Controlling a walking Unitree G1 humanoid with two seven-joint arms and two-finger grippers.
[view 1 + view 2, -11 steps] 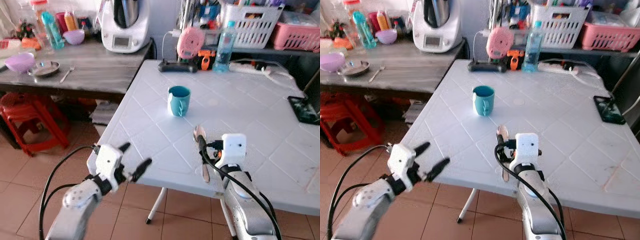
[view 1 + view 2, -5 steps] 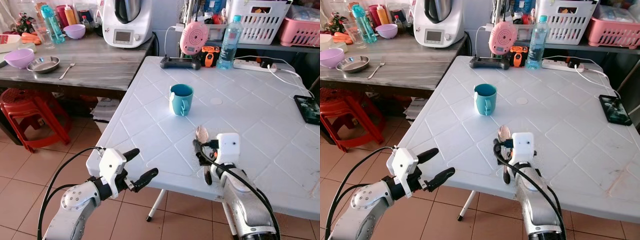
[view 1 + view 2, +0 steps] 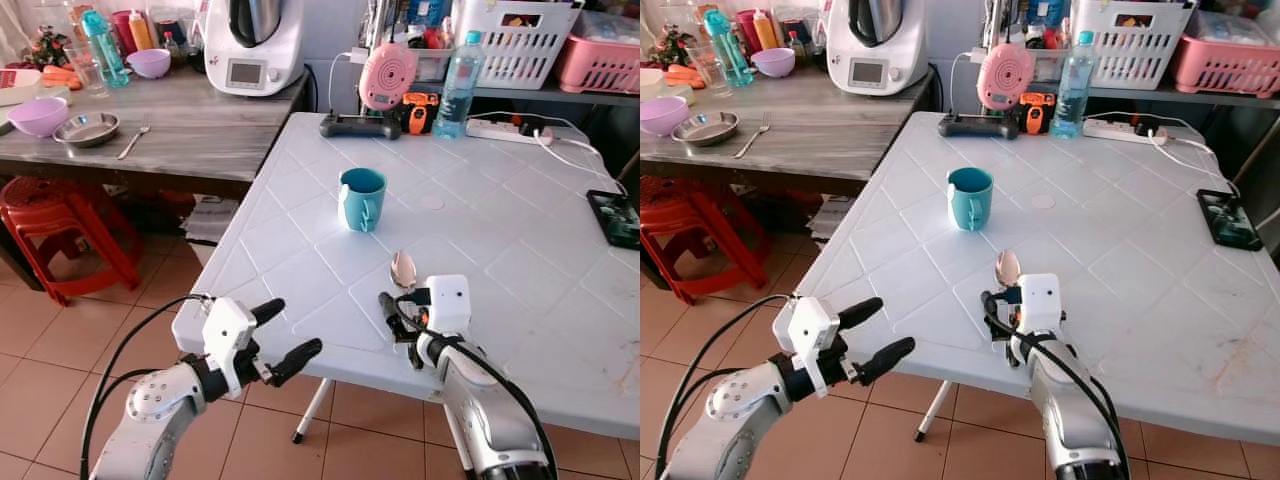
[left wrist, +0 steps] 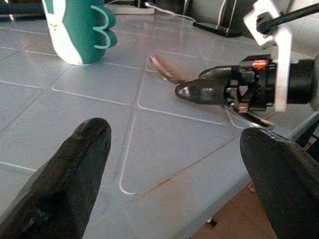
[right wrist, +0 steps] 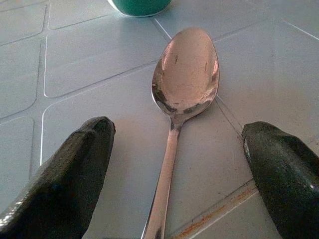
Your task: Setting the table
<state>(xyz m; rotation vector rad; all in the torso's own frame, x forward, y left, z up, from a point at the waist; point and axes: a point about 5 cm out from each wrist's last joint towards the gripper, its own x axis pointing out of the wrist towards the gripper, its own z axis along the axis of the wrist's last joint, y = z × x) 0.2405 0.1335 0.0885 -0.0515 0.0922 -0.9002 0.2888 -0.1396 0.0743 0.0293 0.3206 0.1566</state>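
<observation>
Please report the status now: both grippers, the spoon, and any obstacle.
Right gripper open, astride spoon lying on white table. Left gripper open, off the table edge. Teal mug beyond spoon, apart.

The left gripper (image 3: 283, 332) hangs off the near table edge, fingers spread apart and pointing toward the right arm. The right gripper (image 5: 174, 174) sits low over the tabletop, its fingers (image 5: 70, 179) spread wide apart.
</observation>
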